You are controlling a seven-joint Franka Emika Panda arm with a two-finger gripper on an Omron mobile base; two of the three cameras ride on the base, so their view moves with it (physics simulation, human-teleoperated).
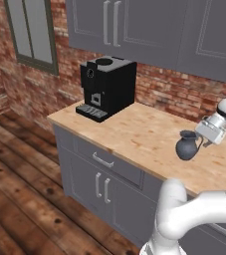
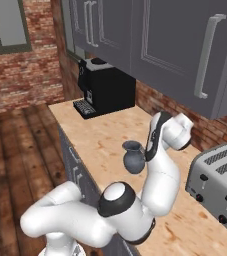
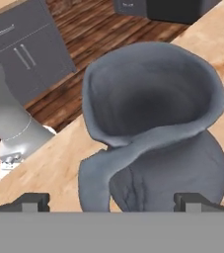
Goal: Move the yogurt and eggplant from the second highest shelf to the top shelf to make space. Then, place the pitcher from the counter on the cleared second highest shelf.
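The dark blue-grey pitcher stands upright on the light-wood counter, near its front edge. My gripper reaches it from the right at body height. In the right base view the pitcher sits just left of the gripper. The hand view looks into the flared rim of the pitcher from very close. There the gripper is open, its fingertips wide apart astride the pitcher's body and nothing gripped. The yogurt, eggplant and both shelves are out of view.
A black coffee machine stands at the counter's left end. A silver toaster sits to the right of the arm. Grey wall cabinets hang above the counter against the brick wall. Grey cabinet fronts and wood floor lie below.
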